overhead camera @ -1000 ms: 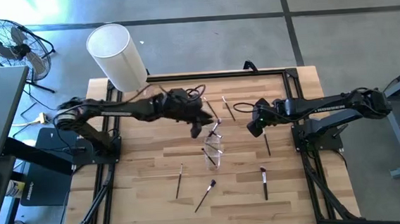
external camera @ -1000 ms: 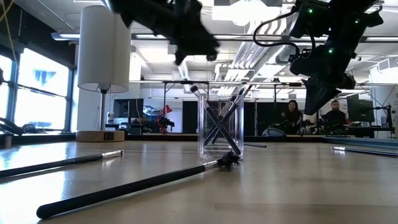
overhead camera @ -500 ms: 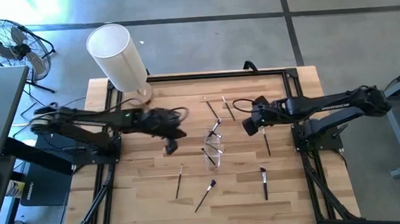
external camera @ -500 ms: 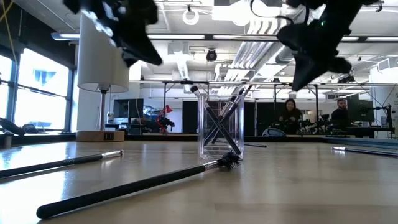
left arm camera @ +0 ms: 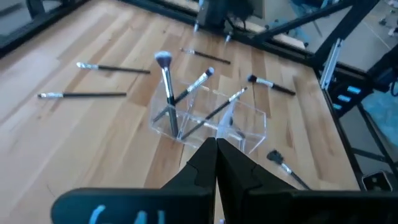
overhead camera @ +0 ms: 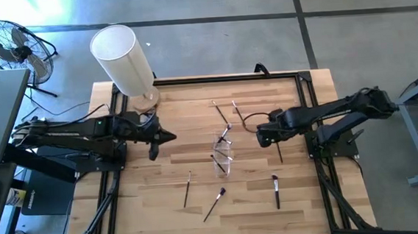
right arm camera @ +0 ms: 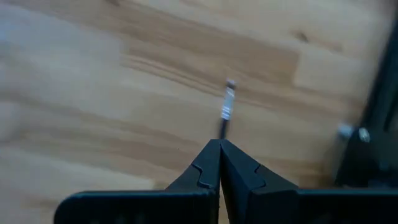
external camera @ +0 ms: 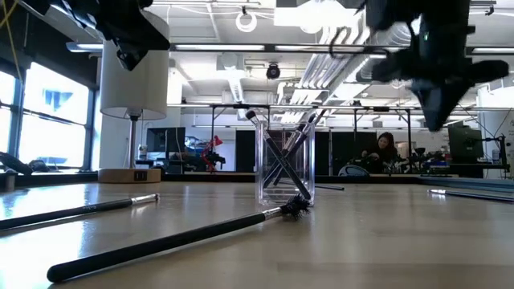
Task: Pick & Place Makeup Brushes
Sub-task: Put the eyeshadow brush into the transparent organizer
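Hovering just above a loose makeup brush (right arm camera: 226,111), the right gripper (right arm camera: 219,148) is showing its fingers pressed together with nothing between them; reaching for the brush is the step in hand, and spreading those fingers comes next. Farther left, the left gripper (left arm camera: 216,147) is waiting, fingers together, facing the clear organizer (left arm camera: 211,118) holding brushes, which its wrist view shows plainly.

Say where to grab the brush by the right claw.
Mid-handle, from straight above, closing across the brush: it lies flat on the table, thin and straight, with bare wood on either side. The right claw is shut, so open it first.
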Robot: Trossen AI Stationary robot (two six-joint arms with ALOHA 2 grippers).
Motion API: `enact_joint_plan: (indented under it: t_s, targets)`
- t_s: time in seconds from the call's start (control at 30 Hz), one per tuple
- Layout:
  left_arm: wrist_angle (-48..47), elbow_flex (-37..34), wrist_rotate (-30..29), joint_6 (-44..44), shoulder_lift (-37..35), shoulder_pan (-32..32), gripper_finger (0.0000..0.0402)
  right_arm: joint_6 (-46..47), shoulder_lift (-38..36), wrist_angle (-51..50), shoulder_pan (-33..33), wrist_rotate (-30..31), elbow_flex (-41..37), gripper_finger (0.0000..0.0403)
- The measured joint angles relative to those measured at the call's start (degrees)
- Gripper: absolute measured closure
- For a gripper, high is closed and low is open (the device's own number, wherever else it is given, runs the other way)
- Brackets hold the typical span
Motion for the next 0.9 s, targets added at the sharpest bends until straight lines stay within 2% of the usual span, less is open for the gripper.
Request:
enact_joint_plan:
  t_s: [0.13, 0.37, 0.57, 0.9]
  targets:
    - [-0.5, 0.0, -0.1, 0.0, -0.4, 0.0, 0.0401, 2.2, 1.7, 3.4, -2.7, -3.2, -5.9, 0.039]
    - [-1.0, 0.0, -0.1, -0.9, -0.3, 0.0, 0.0401, -2.4, 1.7, 18.8, -7.9, -6.0, -15.3, 0.0341]
    - [-1.9, 0.0, -0.1, -1.1, -0.3, 0.0, 0.0401, -5.4, 1.7, 20.9, -10.8, -2.1, -16.2, 0.0311]
    - [-2.5, 0.0, -1.5, -0.9, -0.3, 0.0, 0.0401, -13.7, 1.7, 22.4, -16.8, -1.6, -16.2, 0.0309]
